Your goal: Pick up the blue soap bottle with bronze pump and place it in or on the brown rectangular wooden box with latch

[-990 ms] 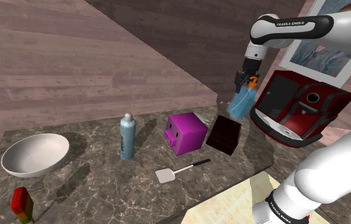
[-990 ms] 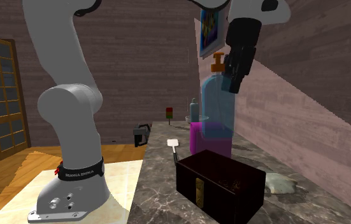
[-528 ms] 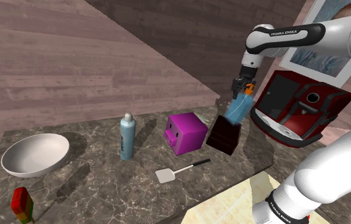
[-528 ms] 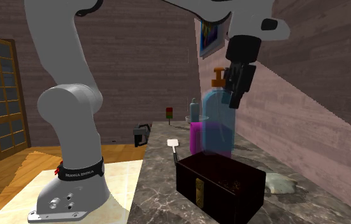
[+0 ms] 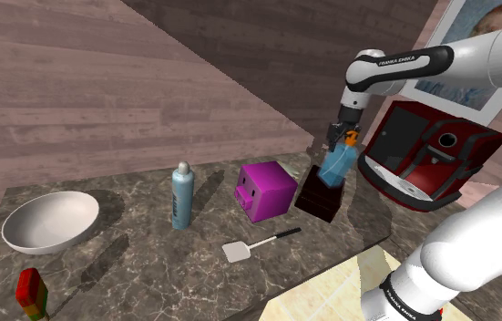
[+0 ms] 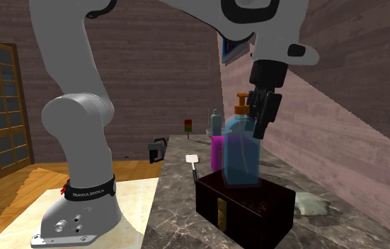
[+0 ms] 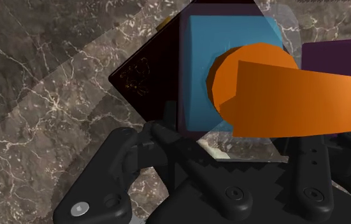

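as the gripper (image 6: 260,124) is coming down, still clenching the bottle (image 6: 241,155) near its pump, the bottle's base seems to be reaching the lid of the box (image 6: 246,201), to the shoulder view's right of the cube (image 5: 267,190), so letting go is looking close.

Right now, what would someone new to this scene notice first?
The black gripper holding a blue soap bottle with an orange pump down at the lid of the dark latched box. Next, in the shoulder view, the bright purple cube left of the box and the red machine right of it.
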Robot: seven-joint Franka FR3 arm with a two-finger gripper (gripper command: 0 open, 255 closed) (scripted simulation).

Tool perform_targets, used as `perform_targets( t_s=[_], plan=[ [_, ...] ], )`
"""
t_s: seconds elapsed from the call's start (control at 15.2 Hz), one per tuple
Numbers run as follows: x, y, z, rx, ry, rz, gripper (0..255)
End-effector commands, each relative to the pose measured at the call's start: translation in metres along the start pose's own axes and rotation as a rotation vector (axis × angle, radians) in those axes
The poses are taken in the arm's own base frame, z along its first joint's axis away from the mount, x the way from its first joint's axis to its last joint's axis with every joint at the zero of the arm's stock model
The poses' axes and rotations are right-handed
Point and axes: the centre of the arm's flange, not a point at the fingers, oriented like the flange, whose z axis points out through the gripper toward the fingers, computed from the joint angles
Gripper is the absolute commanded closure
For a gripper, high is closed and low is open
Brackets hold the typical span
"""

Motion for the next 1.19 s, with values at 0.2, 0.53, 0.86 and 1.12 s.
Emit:
perform_targets(
  t_s=[0.2,0.53,0.86,1.12],
  plan=[
    [0.002,0.000,0.004,0.000,0.001,0.000,255],
    [0.002,0.000,0.004,0.000,0.001,0.000,0],
    [0.002,0.000,0.004,0.000,0.001,0.000,0],
    [0.002,0.000,-0.046,0.000,0.001,0.000,0]
  ],
)
